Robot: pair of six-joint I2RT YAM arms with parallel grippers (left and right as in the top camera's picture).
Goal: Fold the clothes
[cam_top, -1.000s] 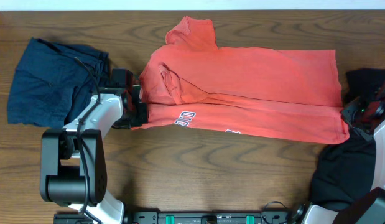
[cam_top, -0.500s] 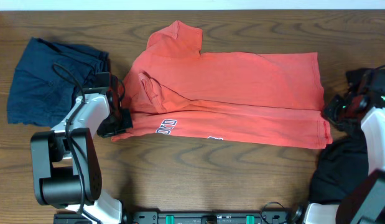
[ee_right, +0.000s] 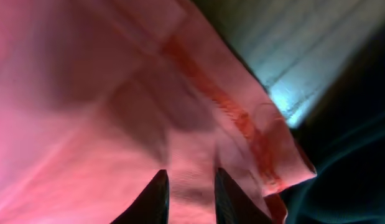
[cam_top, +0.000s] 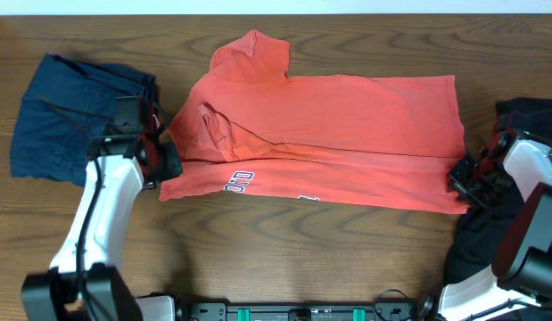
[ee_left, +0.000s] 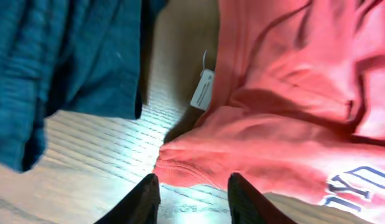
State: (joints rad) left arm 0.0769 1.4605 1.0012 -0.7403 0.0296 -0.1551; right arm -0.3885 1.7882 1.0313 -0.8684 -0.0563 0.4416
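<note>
The blue garment (cam_top: 70,116) lies crumpled at the left end of the table (cam_top: 284,241), close to the work. In the left wrist view only a strip of bare wood separates it from the shirt. The left gripper (cam_top: 168,165) sits at the near-left corner of the red T-shirt (cam_top: 347,125). Its jaws are apart and nothing is between them, and the shirt's rounded corner lies just ahead of the fingertips (ee_left: 145,196).

If the jaws close from here they may catch only the top layer of that doubled corner. The lower layer would then stay on the wood and the fold would open. A sideways drift could also hook the blue cloth.

The shirt lies flat across the middle of the table, neck end to the left and hem to the right. One sleeve (cam_top: 258,53) sticks out toward the far edge, and a puckered ridge (cam_top: 218,125) sits near the left end. The ridge would likely be pressed in as a crease, and the loose sleeve may flop out of any fold.

The right gripper (cam_top: 460,178) is at the hem's near-right corner. Its wrist view is dark and blurred. The fingers show a narrow gap with red cloth across it, so I cannot tell whether they grip the hem or merely rest over it. If this grip is shallow the hem may slip out. If the two arms do not hold equally, a lift would skew the shirt. The black garment (cam_top: 503,241) lies right beside this corner and could get dragged along.
</note>
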